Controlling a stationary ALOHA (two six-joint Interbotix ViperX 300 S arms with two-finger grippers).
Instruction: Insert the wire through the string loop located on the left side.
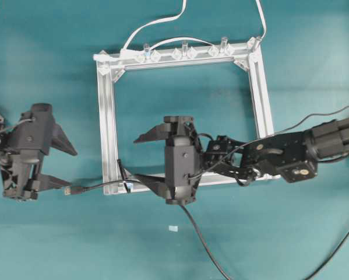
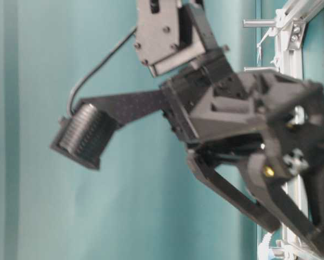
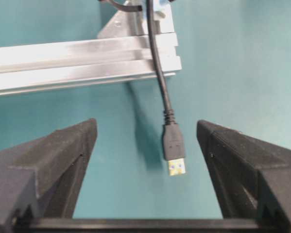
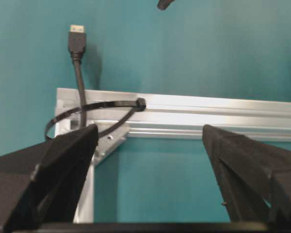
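The black wire (image 1: 104,186) lies along the near rail of the aluminium frame (image 1: 107,128), and its plug (image 1: 75,190) points left with a metallic tip (image 3: 177,167). It passes through the thin dark string loop (image 4: 94,109) at the frame's near left corner (image 1: 123,175). My left gripper (image 1: 73,169) is open, and the plug (image 3: 174,145) sticks out above the table between its fingers (image 3: 62,160) without touching them. My right gripper (image 1: 133,158) is open and holds nothing. It hovers over the frame's near left inside corner (image 4: 150,133), beside the loop, with the plug (image 4: 77,41) beyond the rail.
White cables (image 1: 157,23) run off the far rail, which carries several clear clips (image 1: 183,49). The wire trails from under the right gripper toward the near table edge (image 1: 206,251). A small white scrap (image 1: 173,228) lies on the teal table.
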